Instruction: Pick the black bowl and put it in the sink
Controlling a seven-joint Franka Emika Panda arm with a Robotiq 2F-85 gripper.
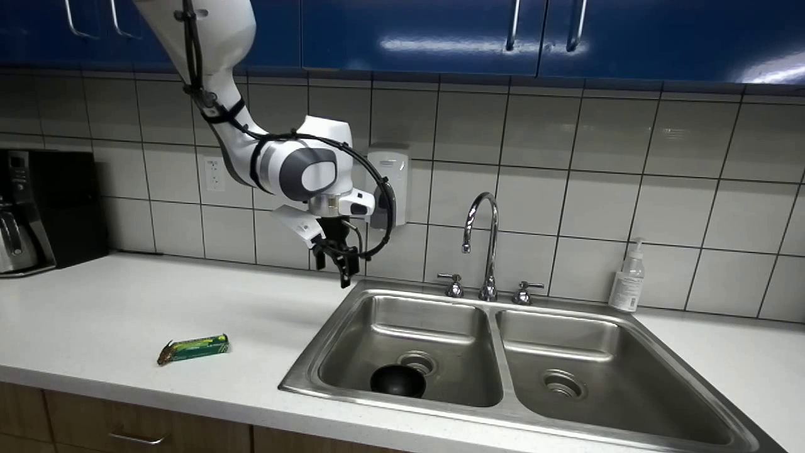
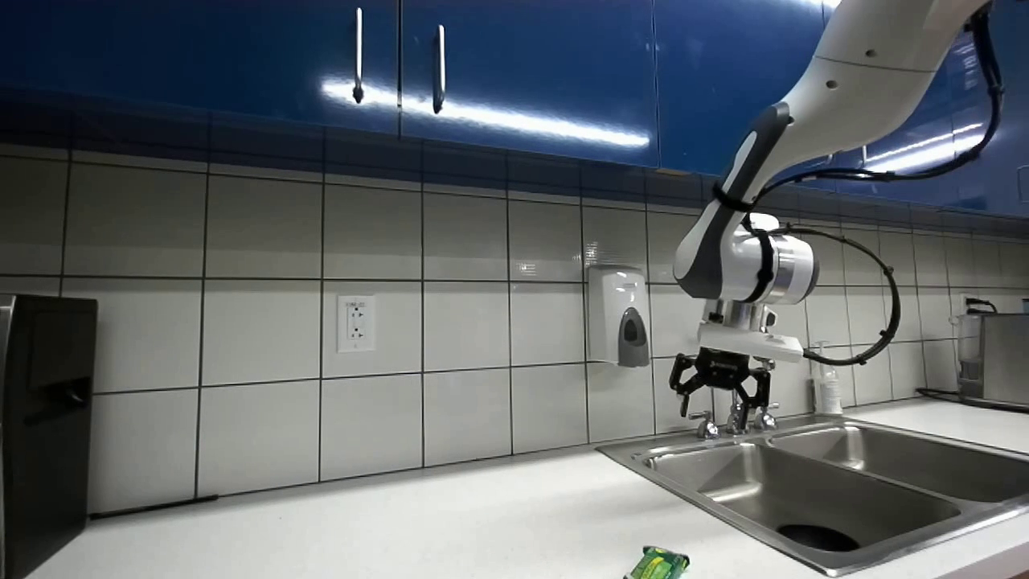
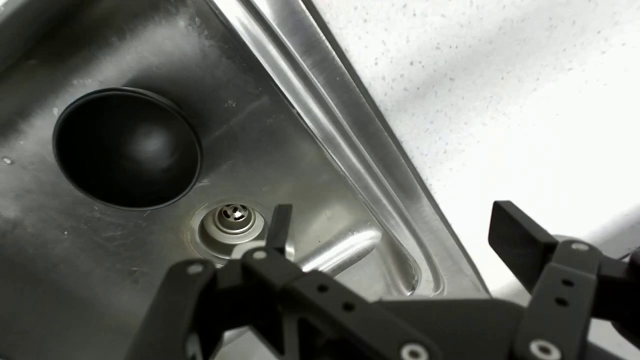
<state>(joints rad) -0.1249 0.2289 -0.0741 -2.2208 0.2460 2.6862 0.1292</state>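
Note:
The black bowl (image 1: 398, 380) sits in the left basin of the steel sink (image 1: 505, 365), beside the drain. It also shows in an exterior view (image 2: 818, 537) and at the left of the wrist view (image 3: 127, 150), where its hollow side faces up and looks empty. My gripper (image 1: 333, 270) is above the sink's back left corner, higher than the bowl and apart from it. In the wrist view its two fingers (image 3: 392, 215) are wide apart with nothing between them. The gripper also shows above the sink's back edge in an exterior view (image 2: 715, 414).
A green packet (image 1: 196, 347) lies on the counter left of the sink. The chrome faucet (image 1: 490, 245) with two handles stands behind the basins. A wall soap dispenser (image 1: 388, 182), a soap bottle (image 1: 627, 283) and a coffee maker (image 1: 56, 207) stand along the tiled wall. Blue cabinets (image 1: 421, 31) hang above.

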